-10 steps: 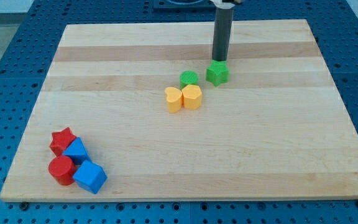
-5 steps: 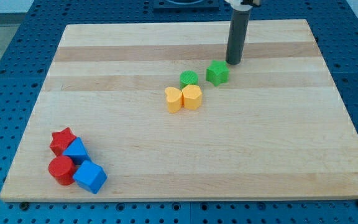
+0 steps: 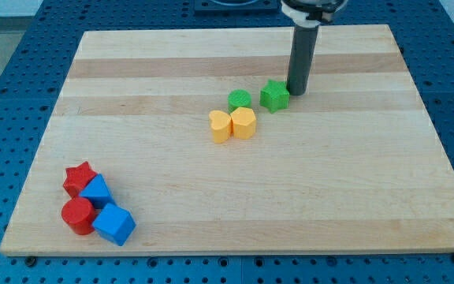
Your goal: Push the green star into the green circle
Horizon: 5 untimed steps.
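In the camera view, the dark rod is standing upright on the pale wooden board (image 3: 369, 158), and my tip (image 3: 296, 92) is resting just beside the green star block (image 3: 274, 95), on its right and slightly toward the view's top, close enough that contact cannot be ruled out. There are no jaws on this arm, only the rod, so nothing is being gripped. The green star is sitting near the green circle block (image 3: 240, 99), which is lying to its left with a small gap between them. Just below the circle, the yellow heart-shaped block (image 3: 221, 125) and a second yellow block (image 3: 244, 123) are touching. At the view's bottom left, the red star block (image 3: 78, 177), red cylinder block (image 3: 76, 215) and two blue blocks (image 3: 97, 192) (image 3: 115, 224) are clustering together.
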Tool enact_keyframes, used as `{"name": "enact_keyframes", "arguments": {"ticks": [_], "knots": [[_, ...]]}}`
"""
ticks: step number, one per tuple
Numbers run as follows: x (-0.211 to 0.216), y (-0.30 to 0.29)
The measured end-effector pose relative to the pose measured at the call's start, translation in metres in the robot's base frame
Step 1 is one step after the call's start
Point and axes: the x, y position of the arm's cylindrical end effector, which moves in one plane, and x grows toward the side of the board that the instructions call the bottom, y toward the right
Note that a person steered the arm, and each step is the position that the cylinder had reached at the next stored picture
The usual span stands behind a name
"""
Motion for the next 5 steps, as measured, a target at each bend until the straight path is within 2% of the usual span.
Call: {"name": "enact_keyframes", "arguments": {"ticks": [5], "knots": [[0.011,-0.059]]}}
